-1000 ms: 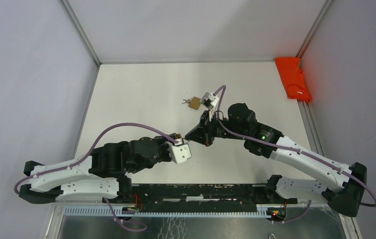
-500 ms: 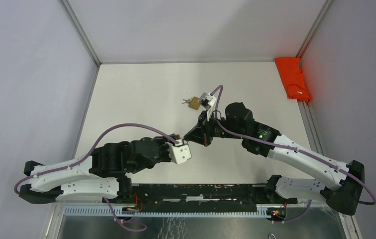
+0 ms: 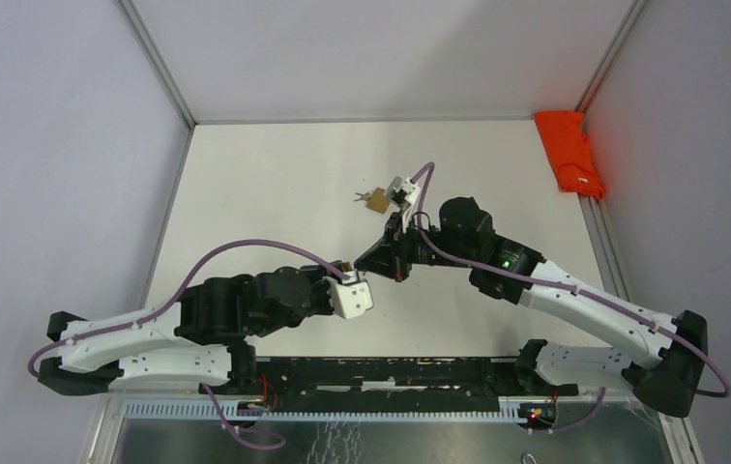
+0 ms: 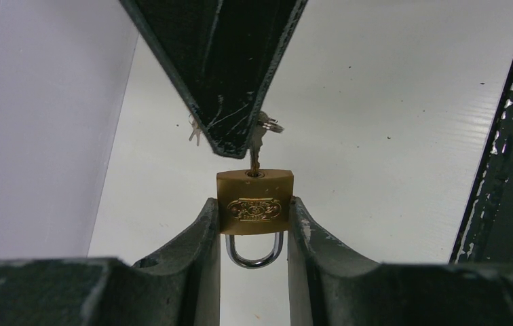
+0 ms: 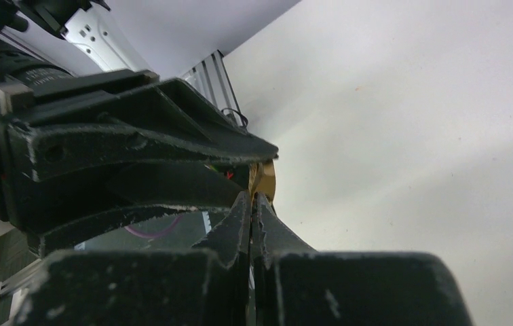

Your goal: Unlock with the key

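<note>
Two grips: left fingers [image 4: 203,251] clamp the brass padlock [image 4: 254,202], right fingers [image 4: 226,81] pinch shut on its key [image 4: 254,157]; skewed twisting could slip it.

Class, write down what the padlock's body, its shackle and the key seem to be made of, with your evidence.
The padlock body looks like brass: yellow-gold satin sheen, embossed crest. The shackle is probably steel: bright silver, mirror-like. The key is metal, brownish in shadow; alloy unclear.
</note>
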